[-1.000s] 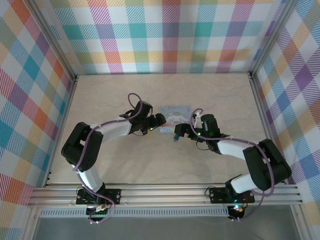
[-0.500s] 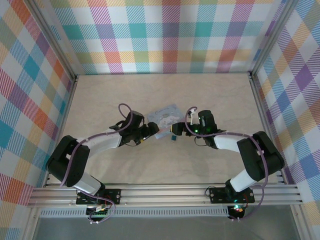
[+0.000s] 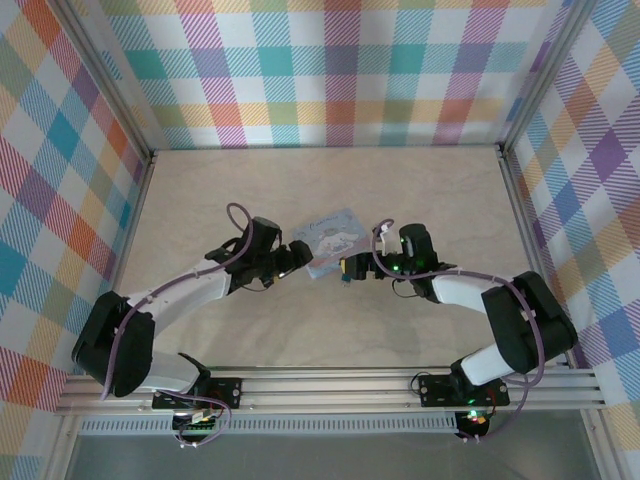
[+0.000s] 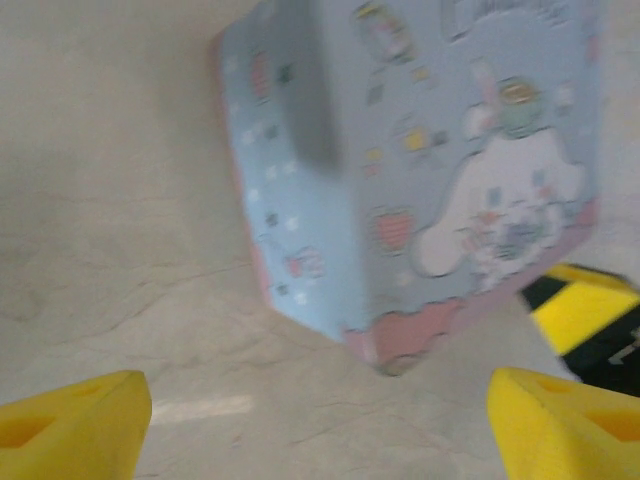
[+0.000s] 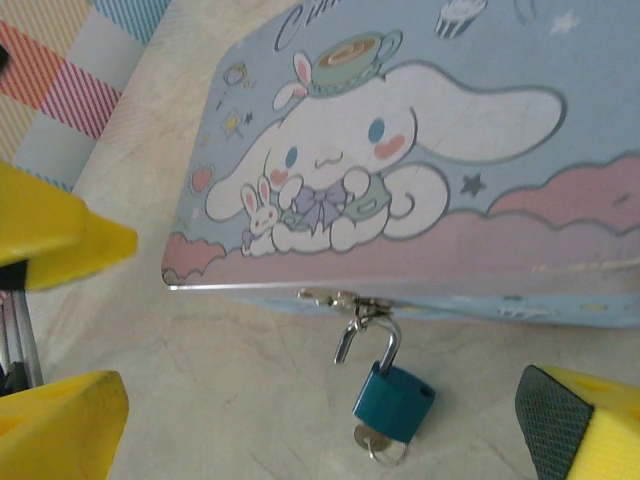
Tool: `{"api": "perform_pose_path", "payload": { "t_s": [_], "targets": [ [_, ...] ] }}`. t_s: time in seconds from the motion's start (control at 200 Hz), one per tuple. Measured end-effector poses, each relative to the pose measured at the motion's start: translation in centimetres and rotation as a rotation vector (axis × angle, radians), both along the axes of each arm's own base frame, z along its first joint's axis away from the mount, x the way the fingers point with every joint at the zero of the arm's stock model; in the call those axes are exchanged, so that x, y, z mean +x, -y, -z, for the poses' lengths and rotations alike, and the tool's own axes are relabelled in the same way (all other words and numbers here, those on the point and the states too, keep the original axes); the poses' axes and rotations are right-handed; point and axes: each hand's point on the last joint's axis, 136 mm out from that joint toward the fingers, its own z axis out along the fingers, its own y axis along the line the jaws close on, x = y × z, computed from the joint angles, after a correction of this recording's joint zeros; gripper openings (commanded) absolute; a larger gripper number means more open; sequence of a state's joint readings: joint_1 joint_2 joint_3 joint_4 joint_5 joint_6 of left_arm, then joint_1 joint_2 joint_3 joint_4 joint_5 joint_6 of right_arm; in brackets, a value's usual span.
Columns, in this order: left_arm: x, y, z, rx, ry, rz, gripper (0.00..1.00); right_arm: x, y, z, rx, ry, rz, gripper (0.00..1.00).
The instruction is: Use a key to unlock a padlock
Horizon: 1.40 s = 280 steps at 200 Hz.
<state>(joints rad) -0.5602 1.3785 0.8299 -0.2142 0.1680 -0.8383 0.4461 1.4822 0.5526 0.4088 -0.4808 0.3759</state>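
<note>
Padlock (image 5: 393,400) hangs by its shackle from the tin box (image 5: 450,150) hasp, with the key (image 5: 372,440) seated in its bottom. One shackle leg looks free, so probably sprung already. Lock is tiny, hard, light and swings loose, so pinch the body's flat sides. Key is a sliver and will slip, so take it by the head. Right gripper (image 5: 320,410): fingers wide apart, straddling the lock, holding nothing. Left gripper (image 4: 320,410): spread too, empty, facing the tin's corner. Right wrist view gives shackle and key detail. Top view gives the layout, one gripper each side of the tin's near edge.
</note>
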Motion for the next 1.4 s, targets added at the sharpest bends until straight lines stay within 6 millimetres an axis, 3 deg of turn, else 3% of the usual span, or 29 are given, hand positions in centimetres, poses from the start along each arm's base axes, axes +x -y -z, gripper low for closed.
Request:
{"api": "perform_pose_path", "payload": {
  "t_s": [0.18,0.28,0.515,0.74,1.4],
  "targets": [
    [2.5,2.4,-4.5,-0.058,0.094,0.055,0.84,-0.8,-0.8,0.6,-0.002,-0.02,-0.035,0.95],
    [3.9,3.8,-5.3,-0.076,0.109,0.087,0.83,-1.1,-1.1,1.6,-0.012,-0.049,-0.049,0.91],
    [5.8,6.9,-2.9,-0.071,0.05,0.167,0.8,-0.5,-2.1,2.7,-0.015,-0.084,-0.073,0.86],
    [5.9,7.8,-0.8,-0.056,0.007,0.191,0.79,0.2,-2.8,3.1,-0.003,-0.093,-0.092,0.82],
    [6.0,8.3,-1.0,-0.065,0.02,0.199,0.79,0.3,-3.9,3.3,0.049,-0.103,-0.135,0.61]
  ]
}}
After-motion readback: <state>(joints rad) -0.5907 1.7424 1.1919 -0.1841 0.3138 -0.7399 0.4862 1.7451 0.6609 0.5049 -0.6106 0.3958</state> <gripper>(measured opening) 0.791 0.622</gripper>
